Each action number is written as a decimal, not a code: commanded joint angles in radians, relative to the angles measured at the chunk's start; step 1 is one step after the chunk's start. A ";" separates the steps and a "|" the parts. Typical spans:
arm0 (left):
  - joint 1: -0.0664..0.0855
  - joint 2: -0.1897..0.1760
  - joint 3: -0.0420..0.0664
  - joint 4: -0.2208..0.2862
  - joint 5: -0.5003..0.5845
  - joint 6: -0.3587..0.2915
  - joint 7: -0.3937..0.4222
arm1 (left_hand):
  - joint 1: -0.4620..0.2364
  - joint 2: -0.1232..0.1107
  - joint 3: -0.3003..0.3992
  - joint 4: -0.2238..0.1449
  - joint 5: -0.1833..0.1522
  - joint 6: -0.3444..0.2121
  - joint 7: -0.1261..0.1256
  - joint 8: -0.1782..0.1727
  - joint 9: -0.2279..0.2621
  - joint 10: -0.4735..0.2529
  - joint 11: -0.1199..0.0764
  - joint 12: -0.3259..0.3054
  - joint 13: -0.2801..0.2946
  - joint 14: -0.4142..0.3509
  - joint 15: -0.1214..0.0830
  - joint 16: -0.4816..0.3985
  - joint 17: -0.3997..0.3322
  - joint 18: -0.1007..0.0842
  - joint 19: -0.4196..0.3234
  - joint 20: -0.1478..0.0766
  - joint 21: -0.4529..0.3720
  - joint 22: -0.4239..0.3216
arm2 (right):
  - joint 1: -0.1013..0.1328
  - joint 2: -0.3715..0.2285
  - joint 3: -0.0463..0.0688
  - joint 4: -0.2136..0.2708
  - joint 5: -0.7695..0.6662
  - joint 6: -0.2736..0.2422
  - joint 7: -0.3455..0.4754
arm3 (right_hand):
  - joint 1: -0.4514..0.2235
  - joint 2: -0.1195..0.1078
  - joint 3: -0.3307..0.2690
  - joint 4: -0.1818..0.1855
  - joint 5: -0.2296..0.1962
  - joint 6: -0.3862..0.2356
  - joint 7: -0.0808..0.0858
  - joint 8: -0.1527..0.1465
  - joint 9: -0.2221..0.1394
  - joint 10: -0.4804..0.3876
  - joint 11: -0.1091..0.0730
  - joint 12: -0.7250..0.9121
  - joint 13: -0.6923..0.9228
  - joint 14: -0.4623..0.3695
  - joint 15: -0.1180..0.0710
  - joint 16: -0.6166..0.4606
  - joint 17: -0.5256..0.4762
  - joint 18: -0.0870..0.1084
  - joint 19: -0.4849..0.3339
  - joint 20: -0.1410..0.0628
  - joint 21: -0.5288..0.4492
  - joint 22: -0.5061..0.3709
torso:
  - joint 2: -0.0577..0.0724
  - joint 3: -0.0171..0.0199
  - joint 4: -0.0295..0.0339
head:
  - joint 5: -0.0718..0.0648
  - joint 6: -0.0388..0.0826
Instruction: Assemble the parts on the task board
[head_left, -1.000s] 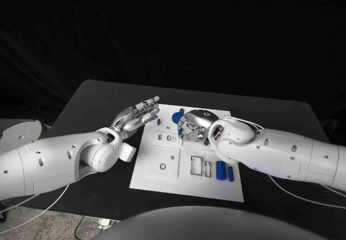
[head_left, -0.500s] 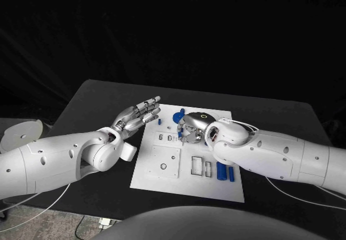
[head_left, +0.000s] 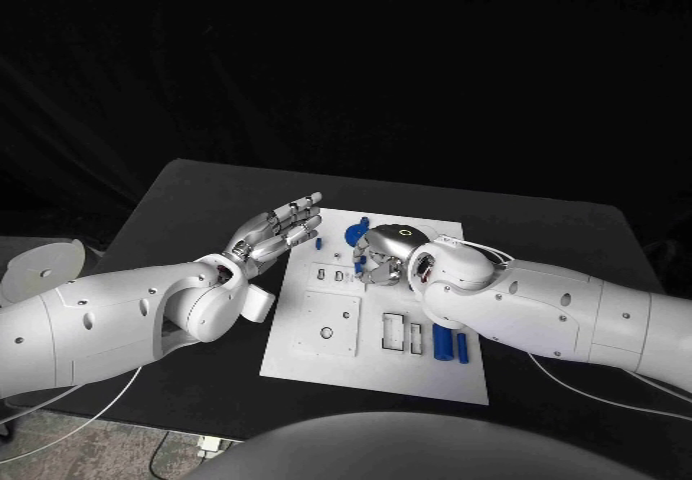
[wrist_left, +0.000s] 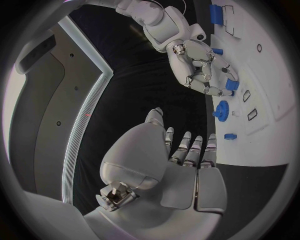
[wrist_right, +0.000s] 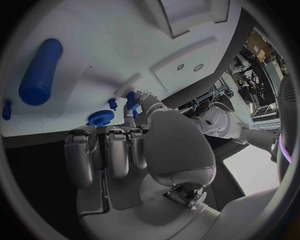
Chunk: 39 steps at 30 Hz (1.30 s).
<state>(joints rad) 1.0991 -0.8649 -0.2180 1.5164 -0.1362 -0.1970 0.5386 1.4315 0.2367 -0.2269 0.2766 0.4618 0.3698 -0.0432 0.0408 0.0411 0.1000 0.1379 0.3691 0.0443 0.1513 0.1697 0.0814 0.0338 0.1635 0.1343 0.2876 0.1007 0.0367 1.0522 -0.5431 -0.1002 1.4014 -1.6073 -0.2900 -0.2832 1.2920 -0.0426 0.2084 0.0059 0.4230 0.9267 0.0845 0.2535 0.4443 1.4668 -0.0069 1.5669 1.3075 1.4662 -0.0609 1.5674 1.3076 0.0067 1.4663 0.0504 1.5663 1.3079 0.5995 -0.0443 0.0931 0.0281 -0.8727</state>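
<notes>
Compared with a second ago the right hand (head_left: 378, 253) has crept a little toward the board's left side; the left hand (head_left: 271, 234) hasn't budged. The right one is pinching a small blue part (wrist_left: 232, 85) in its fingertips, low over the white task board (head_left: 325, 362) near the small slots. The left hand hovers flat and empty, fingers apart, at the board's left edge over the black tabletop (head_left: 188, 200). A blue gear (wrist_left: 221, 109) sits close by on the board. My worry: that grip looks tiny, so if the part meets its slot tilted, it could twist loose or jam.
</notes>
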 joint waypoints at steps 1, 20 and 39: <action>0.000 0.004 0.001 0.000 0.003 0.021 0.009 | 0.010 -0.002 0.006 0.000 0.002 0.000 0.007 0.001 0.000 -0.002 0.005 0.005 0.002 0.008 0.001 0.006 0.001 0.013 0.003 0.003 0.007 0.001 | -0.006 0.001 -0.003 -0.006 -0.014 0.034 -0.003 | -0.008 -0.003 0.003 -0.006 -0.015 -0.023 0.003 -0.022 -0.011 0.104 0.008 0.004 0.263 0.105 0.006 0.003 0.263 -0.007 0.104 0.007 0.004 0.263 | -0.001 0.0002 0.0008 | -0.002 0.000; -0.002 0.007 0.001 -0.007 0.004 0.025 0.003 | 0.014 -0.003 0.008 -0.002 0.004 -0.003 0.008 0.001 0.000 -0.002 0.006 0.004 0.001 0.008 0.002 0.007 0.001 0.013 0.003 0.003 0.007 0.001 | -0.007 0.007 -0.004 -0.019 -0.001 0.059 0.038 | -0.027 -0.018 -0.007 -0.007 -0.160 -0.123 -0.001 -0.126 -0.067 0.104 0.006 0.004 0.263 0.105 0.006 0.003 0.263 -0.007 0.104 0.008 0.004 0.263 | 0.000 0.0002 -0.0010 | -0.002 0.000; -0.003 -0.022 0.003 0.045 0.025 -0.007 0.022 | 0.055 -0.043 0.032 -0.071 0.049 0.027 0.085 0.006 0.004 0.170 0.085 0.191 0.023 0.138 0.041 0.107 0.020 -0.013 0.160 0.006 0.107 0.034 | 0.046 -0.122 0.003 0.133 -0.041 -0.159 0.090 | -0.018 -0.027 -0.023 -0.009 -0.195 -0.167 -0.004 -0.163 -0.103 0.104 0.002 0.004 0.263 0.105 0.001 0.003 0.263 -0.007 0.104 0.003 0.004 0.263 | -0.002 -0.0013 -0.0013 | 0.004 0.000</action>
<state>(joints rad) 1.0944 -0.8849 -0.2170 1.5498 -0.1268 -0.1939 0.5335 1.4904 0.2062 -0.1939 0.2103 0.5053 0.3914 0.0325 0.0408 0.0441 0.2503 0.2185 0.5434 0.0662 0.2678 0.2073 0.1718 0.0507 0.1635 0.2580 0.2943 0.1836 0.0625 1.0877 -0.6517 -0.0982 1.5155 -1.6249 -0.3851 -0.2112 1.2752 -0.0593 0.1919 -0.0024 0.2332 0.7609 0.0748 0.0942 0.3432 1.4678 -0.0060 1.5669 1.3073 1.4662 -0.0610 1.5674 1.3073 0.0067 1.4663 0.0503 1.5663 1.3074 0.5991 -0.0447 0.0939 0.0307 -0.8726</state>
